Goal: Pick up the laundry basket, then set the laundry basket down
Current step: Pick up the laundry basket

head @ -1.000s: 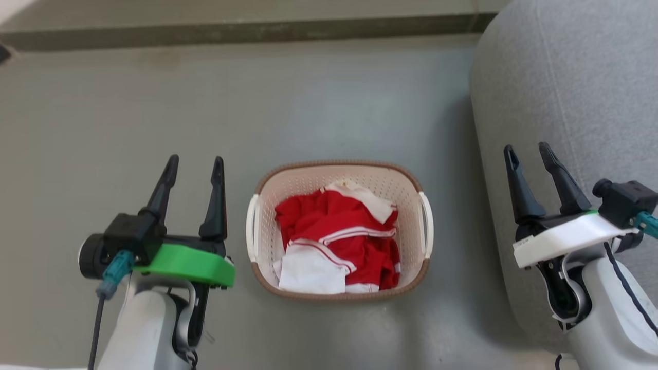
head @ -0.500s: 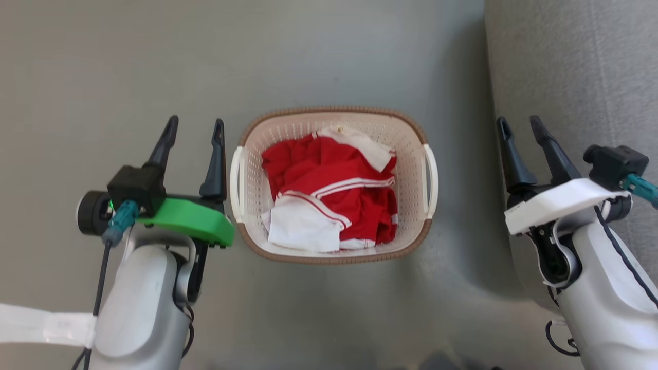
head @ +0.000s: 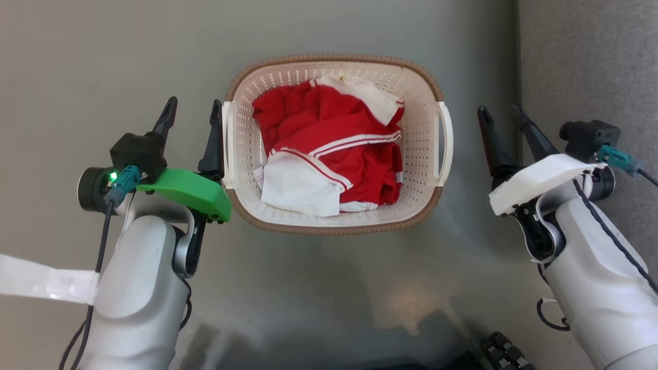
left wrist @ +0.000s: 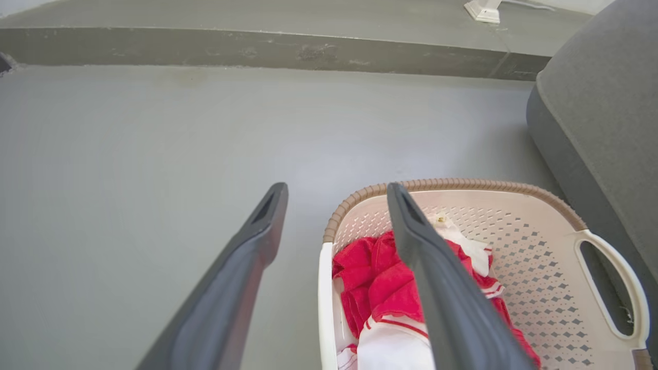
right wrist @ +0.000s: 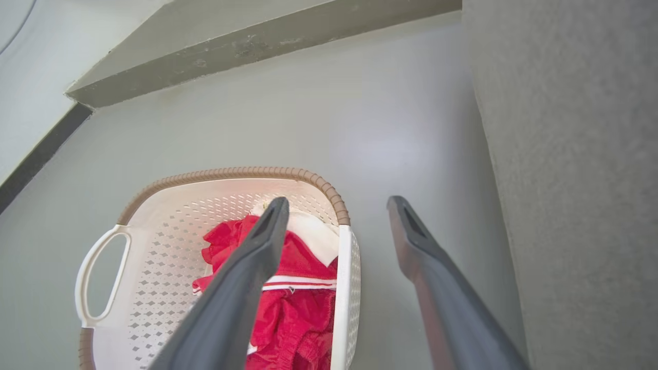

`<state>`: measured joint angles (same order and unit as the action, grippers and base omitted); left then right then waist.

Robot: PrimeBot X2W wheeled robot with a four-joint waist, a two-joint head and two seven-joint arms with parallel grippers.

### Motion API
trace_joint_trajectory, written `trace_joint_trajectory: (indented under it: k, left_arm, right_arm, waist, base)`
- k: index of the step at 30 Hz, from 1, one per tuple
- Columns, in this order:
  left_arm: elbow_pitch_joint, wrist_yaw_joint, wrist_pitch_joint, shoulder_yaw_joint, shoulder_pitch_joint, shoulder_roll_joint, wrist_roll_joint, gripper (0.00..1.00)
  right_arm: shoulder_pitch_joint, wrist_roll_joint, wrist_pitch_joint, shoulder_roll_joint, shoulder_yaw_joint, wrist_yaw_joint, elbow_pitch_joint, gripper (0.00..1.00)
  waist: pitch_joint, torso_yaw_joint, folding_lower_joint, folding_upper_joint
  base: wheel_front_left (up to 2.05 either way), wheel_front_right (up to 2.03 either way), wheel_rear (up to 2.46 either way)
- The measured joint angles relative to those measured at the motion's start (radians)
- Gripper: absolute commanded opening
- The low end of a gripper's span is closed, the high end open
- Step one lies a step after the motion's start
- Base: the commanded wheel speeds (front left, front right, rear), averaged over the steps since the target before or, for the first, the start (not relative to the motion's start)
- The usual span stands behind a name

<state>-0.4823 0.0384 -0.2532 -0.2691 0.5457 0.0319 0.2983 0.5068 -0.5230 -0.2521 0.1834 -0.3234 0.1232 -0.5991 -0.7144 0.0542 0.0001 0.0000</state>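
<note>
Head camera: high, straight down at floor [head: 103, 51]. Wrist cameras: lower, angled forward, one each side. All share the laundry basket [head: 334, 228].

Soft, even light, all views sharp. The glossy grey floor [head: 329, 288] carries a pale sheen and a dim shadow at the head view's bottom edge. Wrist views slightly bow the step edge [left wrist: 257, 49].

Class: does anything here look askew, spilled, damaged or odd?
Nothing stands out: the laundry basket sits level on the floor, clothes all inside, left gripper and right gripper open at its sides.
</note>
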Motion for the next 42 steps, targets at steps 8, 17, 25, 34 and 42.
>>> trace_joint_trajectory:
  k: [8, 17, 25, 34, 42]
  left_arm:
    - [-0.104, 0.013, 0.0, -0.026, 0.079, -0.001, 0.049, 1.0]
    - [-0.239, 0.021, 0.0, -0.058, 0.171, -0.004, 0.069, 1.0]
    - [-0.323, 0.032, 0.0, -0.075, 0.237, -0.005, 0.114, 1.0]
    - [-0.398, 0.044, 0.0, -0.116, 0.287, -0.006, 0.13, 1.0]
    - [-0.45, 0.05, 0.0, -0.137, 0.314, -0.007, 0.165, 1.0]
  right_arm:
    - [0.087, -0.015, 0.001, -0.012, -0.064, 0.0, -0.113, 1.0]
    - [0.186, -0.035, 0.003, -0.028, -0.114, 0.0, -0.193, 1.0]
    - [0.26, -0.051, 0.007, -0.049, -0.174, 0.0, -0.257, 1.0]
    - [0.293, -0.087, 0.006, -0.059, -0.2, 0.0, -0.325, 1.0]
    - [0.321, -0.105, 0.006, -0.068, -0.229, 0.0, -0.36, 1.0]
  waist:
    - [-0.09, -0.006, 0.0, 0.0]
    - [-0.176, -0.013, 0.0, 0.0]
    - [-0.237, -0.009, 0.0, 0.0]
    - [-0.28, 0.004, 0.0, 0.0]
    - [-0.29, 0.01, 0.0, 0.0]
  base:
    - [0.0, 0.0, 0.0]
    - [0.0, 0.0, 0.0]
    - [0.0, 0.0, 0.0]
    - [0.0, 0.0, 0.0]
    - [0.0, 0.0, 0.0]
